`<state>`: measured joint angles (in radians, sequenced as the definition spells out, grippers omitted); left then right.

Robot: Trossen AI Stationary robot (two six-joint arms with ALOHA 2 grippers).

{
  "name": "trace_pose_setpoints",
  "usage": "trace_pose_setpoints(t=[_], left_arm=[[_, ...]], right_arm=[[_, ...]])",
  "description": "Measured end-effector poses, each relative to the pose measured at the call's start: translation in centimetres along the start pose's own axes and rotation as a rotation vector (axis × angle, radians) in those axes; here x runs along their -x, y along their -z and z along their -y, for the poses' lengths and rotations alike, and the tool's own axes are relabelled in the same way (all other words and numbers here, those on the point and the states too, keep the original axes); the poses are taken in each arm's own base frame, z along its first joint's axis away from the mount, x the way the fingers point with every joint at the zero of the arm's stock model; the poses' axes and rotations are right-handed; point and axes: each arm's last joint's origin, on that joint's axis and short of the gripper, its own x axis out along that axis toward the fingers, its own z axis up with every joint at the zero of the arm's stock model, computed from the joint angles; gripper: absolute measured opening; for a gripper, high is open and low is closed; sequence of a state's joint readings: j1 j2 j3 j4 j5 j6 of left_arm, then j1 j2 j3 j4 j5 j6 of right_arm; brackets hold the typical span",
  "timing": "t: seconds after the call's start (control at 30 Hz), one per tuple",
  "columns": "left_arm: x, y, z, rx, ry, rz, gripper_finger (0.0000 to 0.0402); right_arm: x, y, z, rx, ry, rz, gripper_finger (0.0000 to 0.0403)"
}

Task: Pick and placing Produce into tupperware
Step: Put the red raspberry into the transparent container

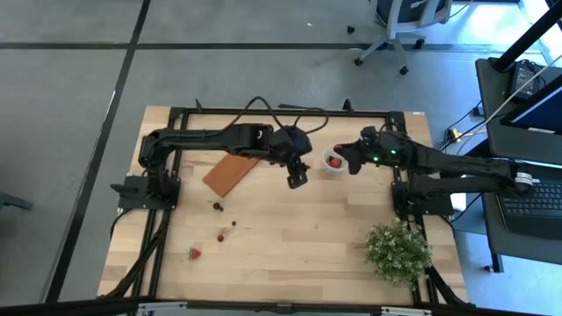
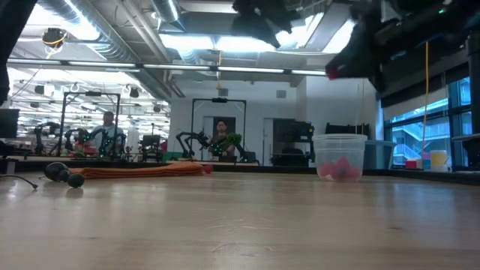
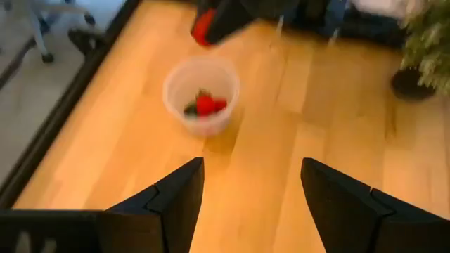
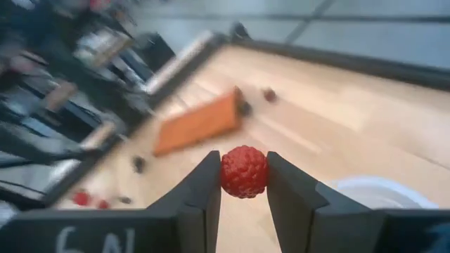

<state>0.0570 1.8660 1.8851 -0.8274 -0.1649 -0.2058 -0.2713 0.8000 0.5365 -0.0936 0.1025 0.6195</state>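
While the left hand (image 3: pixel 246 204) is hanging released beside the tupperware (image 3: pixel 201 95), the right hand (image 4: pixel 243 188) is grasping a red berry (image 4: pixel 244 171), needing to be lowered over the cup before releasing.

The right gripper (image 4: pixel 243 184) body bears white marks resembling "6N", partly cut off.

This is a robotics lab in an open-plan, office-like hall. Beyond the wooden table (image 2: pixel 240 217), the low view shows exposed ceiling ducts (image 2: pixel 97 34), strip lights, further robot arm rigs (image 2: pixel 196 142) on benches and people (image 2: pixel 109 127) seated among them. From above, a wheeled office chair (image 1: pixel 399 31) and a laptop desk (image 1: pixel 527 132) stand on a smooth grey floor.
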Motion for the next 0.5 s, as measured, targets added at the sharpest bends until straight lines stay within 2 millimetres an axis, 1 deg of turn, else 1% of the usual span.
trace_pose_setpoints(t=[0.17,0.27,0.37,0.5], left_arm=[[-1.6,1.4,-0.2,-0.015,0.007,-0.052,0.0228],[-2.5,3.0,-0.9,0.007,0.019,-0.112,0.0228],[-2.5,4.4,-1.9,0.047,0.035,-0.124,0.0228],[-1.5,6.8,-3.2,0.105,0.033,-0.131,0.0228]], right_arm=[[-2.0,-0.4,0.6,0.020,0.104,-0.100,0.0098],[-2.7,-0.5,1.1,0.012,0.186,-0.183,0.0098],[-3.3,-0.5,1.4,0.012,0.249,-0.259,0.0098],[-4.2,-0.3,1.6,0.015,0.274,-0.303,0.0100]])
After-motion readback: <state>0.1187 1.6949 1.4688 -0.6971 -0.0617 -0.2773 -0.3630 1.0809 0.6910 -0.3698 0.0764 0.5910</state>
